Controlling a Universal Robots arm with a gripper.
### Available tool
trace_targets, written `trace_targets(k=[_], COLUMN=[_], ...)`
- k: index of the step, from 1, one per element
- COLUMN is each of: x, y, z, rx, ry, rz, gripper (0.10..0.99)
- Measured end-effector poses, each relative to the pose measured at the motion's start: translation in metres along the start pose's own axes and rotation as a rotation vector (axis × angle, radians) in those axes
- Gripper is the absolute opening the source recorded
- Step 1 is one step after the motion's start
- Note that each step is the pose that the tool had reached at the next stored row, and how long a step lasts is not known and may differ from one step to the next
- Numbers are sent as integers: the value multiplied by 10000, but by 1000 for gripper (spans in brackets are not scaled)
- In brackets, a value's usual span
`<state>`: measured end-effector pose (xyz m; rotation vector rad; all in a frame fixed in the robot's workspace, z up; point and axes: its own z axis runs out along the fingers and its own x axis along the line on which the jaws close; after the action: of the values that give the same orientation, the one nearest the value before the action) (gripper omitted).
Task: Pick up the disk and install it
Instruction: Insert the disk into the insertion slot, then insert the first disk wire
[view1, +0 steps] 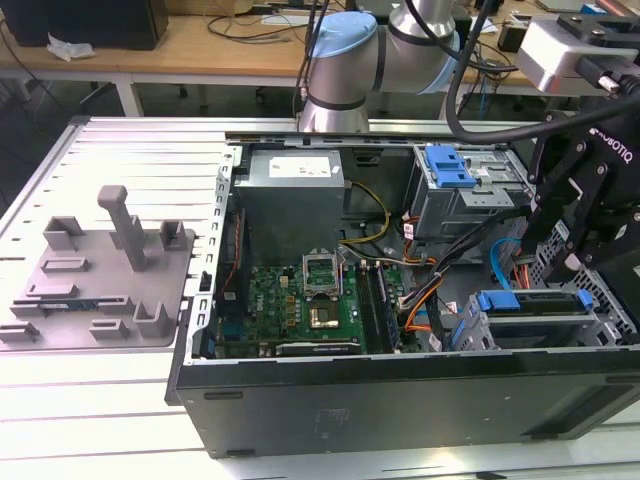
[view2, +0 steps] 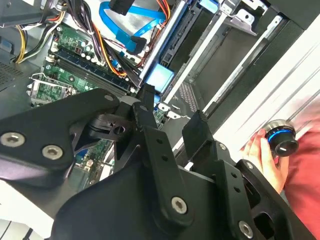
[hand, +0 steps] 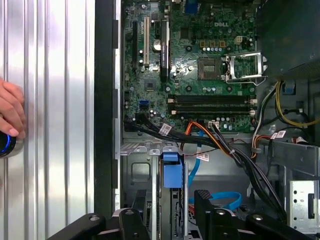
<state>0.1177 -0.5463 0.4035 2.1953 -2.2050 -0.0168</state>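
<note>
My pincer (hand: 167, 222) hangs open and holds nothing, its fingers spread above the disk (hand: 172, 170), which stands on edge in the drive cage (hand: 141, 172) beside the motherboard (hand: 190, 75).

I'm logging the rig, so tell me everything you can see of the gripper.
The gripper is matte black, metal-looking, with two jointed fingers fastened by silver screws. It is open and empty, hanging above the drive cage inside the open computer case, its gap lined over a blue latch.
</note>
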Motion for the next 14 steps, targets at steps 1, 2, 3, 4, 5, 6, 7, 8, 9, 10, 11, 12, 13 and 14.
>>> trace_targets(k=[1, 2, 3, 4, 5, 6, 7, 8, 9, 10, 11, 12, 13, 14], x=[0, 0, 0, 0, 0, 0, 0, 0, 0, 0, 0, 0, 0, -3], y=[0, 0, 0, 0, 0, 0, 0, 0, 0, 0, 0, 0, 0, 0], z=[0, 0, 0, 0, 0, 0, 0, 0, 0, 0, 0, 0, 0, 1], rx=[0, 0, 0, 0, 0, 0, 0, 0, 0, 0, 0, 0, 0, 0], ry=[1, 1, 1, 1, 1, 1, 1, 1, 1, 1, 1, 1, 1, 1], rz=[-1, -4, -9, -10, -11, -13, -16, -18, -18, -20, -21, -22, -23, -23], gripper=[502, 502, 502, 502, 502, 502, 502, 502, 502, 502, 502, 502, 502, 502])
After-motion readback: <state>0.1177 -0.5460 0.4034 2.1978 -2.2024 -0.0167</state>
